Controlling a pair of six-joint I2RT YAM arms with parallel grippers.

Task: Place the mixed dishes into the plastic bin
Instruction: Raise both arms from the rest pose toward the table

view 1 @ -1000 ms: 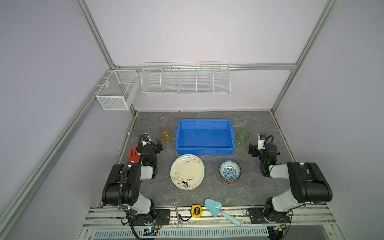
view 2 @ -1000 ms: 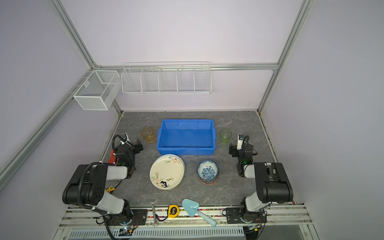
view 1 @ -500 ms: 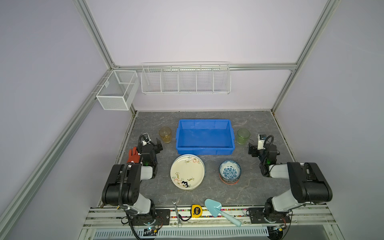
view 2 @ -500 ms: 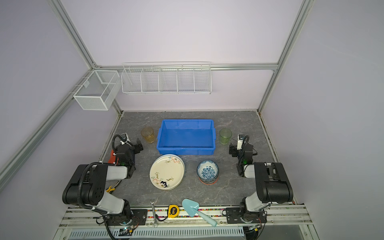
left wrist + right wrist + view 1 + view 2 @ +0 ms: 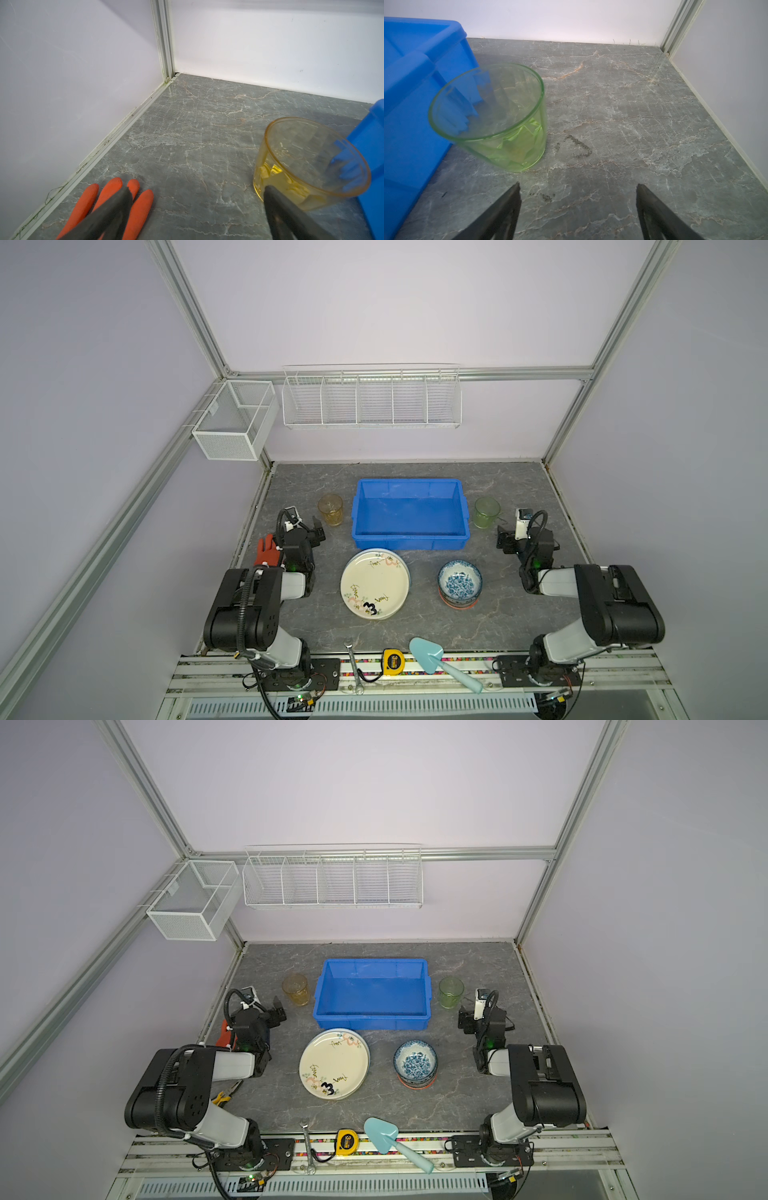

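One amber cup (image 5: 307,164) near left hand (image 5: 197,190), green cup (image 5: 492,116) near right hand (image 5: 578,185)

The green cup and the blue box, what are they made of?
The green cup looks like clear glass, maybe hard plastic: you can see through it, and its base has shiny facets. The blue bin looks like smooth moulded plastic: solid colour, rounded rim.
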